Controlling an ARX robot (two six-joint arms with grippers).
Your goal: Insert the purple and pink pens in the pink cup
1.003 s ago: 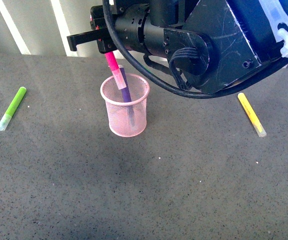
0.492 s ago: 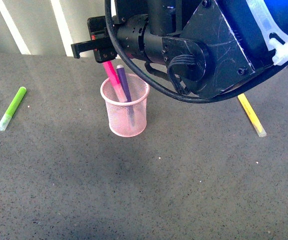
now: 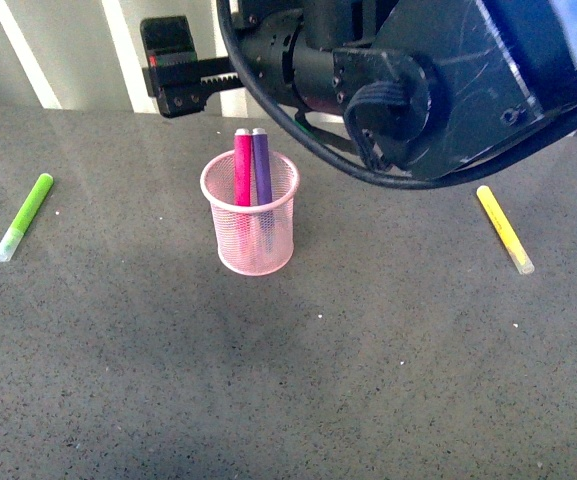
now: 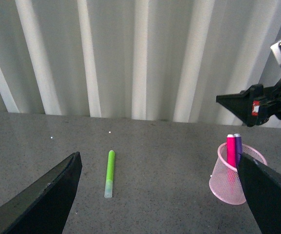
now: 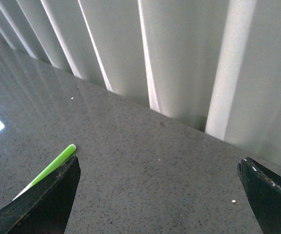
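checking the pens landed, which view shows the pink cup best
The front view: the whole pink cup sits unblocked mid-table, with the pink pen and purple pen standing inside. The left wrist view shows it at the frame edge, partly hidden by a jaw. The right wrist view does not show it.

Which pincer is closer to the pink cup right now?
Right. The right pincer hangs open just above and behind the pink cup. The left pincer, also open, sits farther off, with the cup off to one side in its view.
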